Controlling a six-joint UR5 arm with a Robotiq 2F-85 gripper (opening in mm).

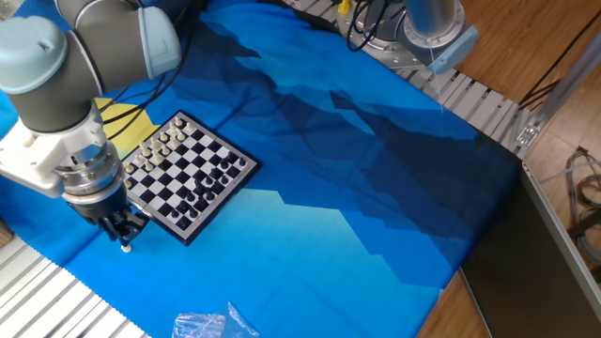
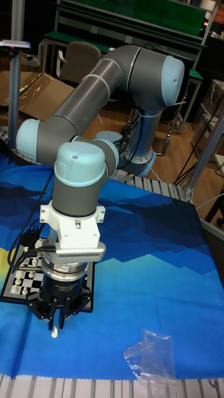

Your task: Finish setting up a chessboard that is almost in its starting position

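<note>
The chessboard (image 1: 184,175) lies on the blue cloth at the left, with cream pieces along its far-left side and black pieces along its near-right side. My gripper (image 1: 123,238) hangs just off the board's near-left corner, pointing down. Its fingers are partly open just above a small cream chess piece (image 1: 126,247) that sticks out below the tips, right at the cloth. In the tall fixed view the gripper (image 2: 55,323) is just above the same cream piece (image 2: 55,333), and the arm hides most of the chessboard (image 2: 22,278).
A clear plastic bag (image 1: 210,325) lies near the cloth's front edge, to the right of the gripper in the pictures. A yellow patch (image 1: 128,120) shows behind the board. Ribbed metal table edge (image 1: 52,302) runs just in front of the gripper.
</note>
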